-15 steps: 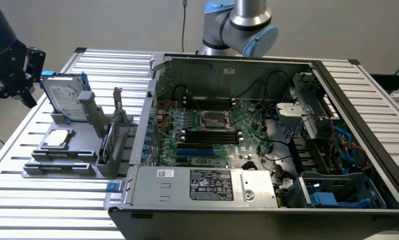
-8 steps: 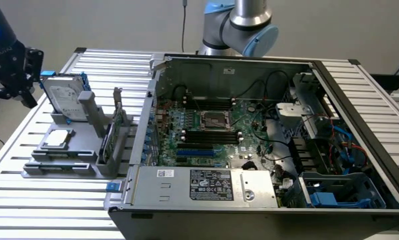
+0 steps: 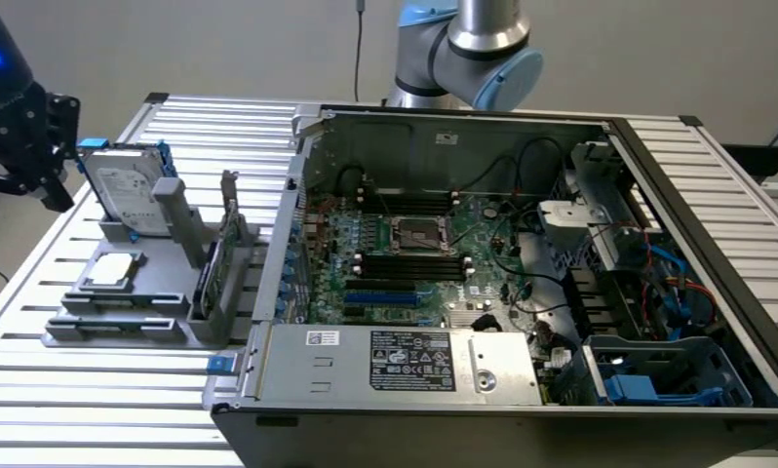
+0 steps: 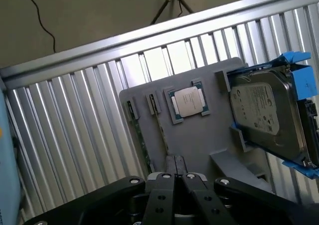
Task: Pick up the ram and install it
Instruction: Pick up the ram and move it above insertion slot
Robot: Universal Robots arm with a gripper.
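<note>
The ram shows as two thin dark-green sticks (image 4: 161, 130) standing on edge in slots of a grey holder (image 4: 209, 135). In the exterior view the ram (image 3: 206, 280) is a dark strip on that holder (image 3: 116, 327), beside an upright card with a metal bracket (image 3: 233, 234). My gripper (image 4: 174, 166) is shut with nothing between its fingers, and hangs above the holder close to the sticks' near ends. In the exterior view the black gripper (image 3: 51, 190) hovers at the far left, beside the hard drive. Black memory slots (image 3: 408, 263) lie on the motherboard inside the open case.
A silver hard drive in a blue frame (image 4: 266, 117) stands on the holder, and a processor chip (image 4: 188, 101) lies flat on it. The open computer case (image 3: 403, 363) takes up the exterior view's right side of the slatted metal table (image 3: 25, 283). The arm's base (image 3: 467, 49) rises behind it.
</note>
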